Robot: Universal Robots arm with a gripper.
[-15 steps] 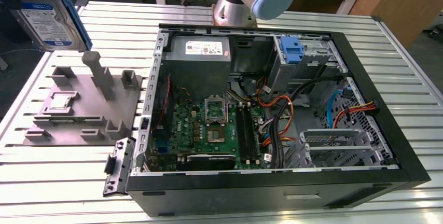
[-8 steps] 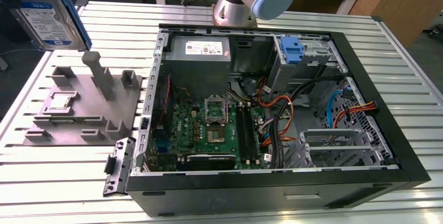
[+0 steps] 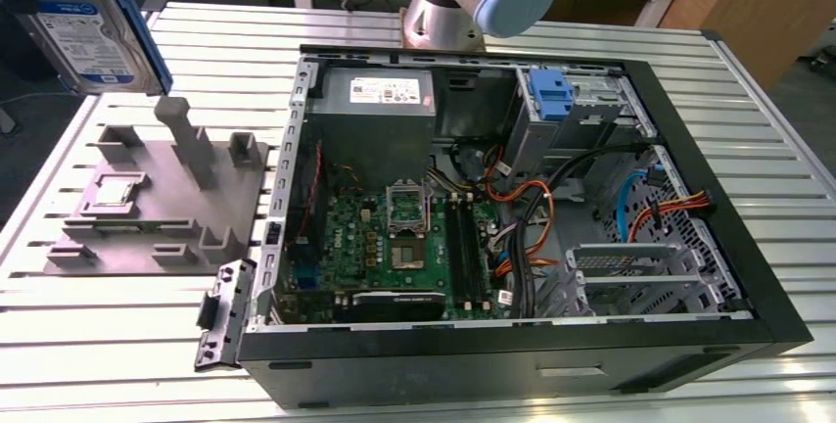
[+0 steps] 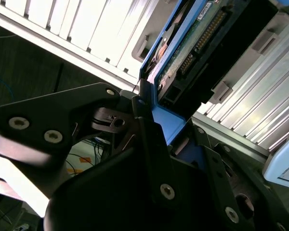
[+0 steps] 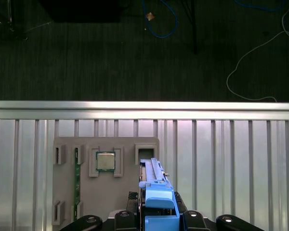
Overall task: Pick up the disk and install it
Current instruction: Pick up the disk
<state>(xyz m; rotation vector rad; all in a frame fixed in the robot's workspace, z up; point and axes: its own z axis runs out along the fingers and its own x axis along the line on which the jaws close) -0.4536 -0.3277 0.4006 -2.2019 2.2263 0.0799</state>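
We see the gripper (image 4: 151,113) closed on the disk (image 3: 81,31) by its blue frame (image 4: 171,120), and the disk is lifted in the air near the stand (image 3: 157,198). We judge the disk stiff, rather heavy and fragile, so the frame edges are the safe hold.

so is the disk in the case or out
Out: the gripper holds the disk in the air above the grey stand, outside the open case.

The hand (image 4: 151,118) grips the blue-framed disk (image 4: 197,43).
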